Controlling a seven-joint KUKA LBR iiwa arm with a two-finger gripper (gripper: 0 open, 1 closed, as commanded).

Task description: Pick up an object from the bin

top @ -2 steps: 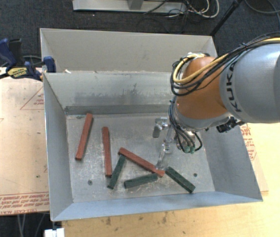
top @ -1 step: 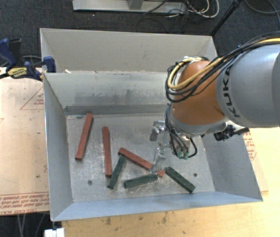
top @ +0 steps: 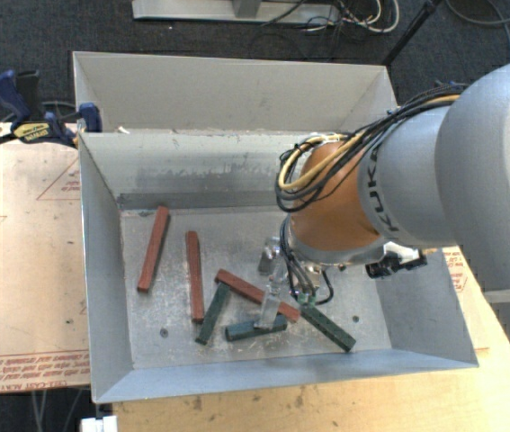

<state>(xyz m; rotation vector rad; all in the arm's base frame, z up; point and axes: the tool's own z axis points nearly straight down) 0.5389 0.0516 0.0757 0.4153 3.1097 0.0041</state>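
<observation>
Camera view: gripper (top: pixel 271 313) sits low at lower centre of frame, over where a red-brown stick (top: pixel 241 286) crosses a dark green stick (top: pixel 253 330). Spread or closed: can't tell. Bin (top: pixel 102 268) holds other sticks nearby.

A red-brown flat stick (top: pixel 247 288) is seen low in the middle of the frame, laid flat and slanted down to the right. Just under its lower end, a dark green stick (top: pixel 253 330) is laid almost level. A second green stick (top: pixel 329 328) is found to their right, slanted too.
</observation>
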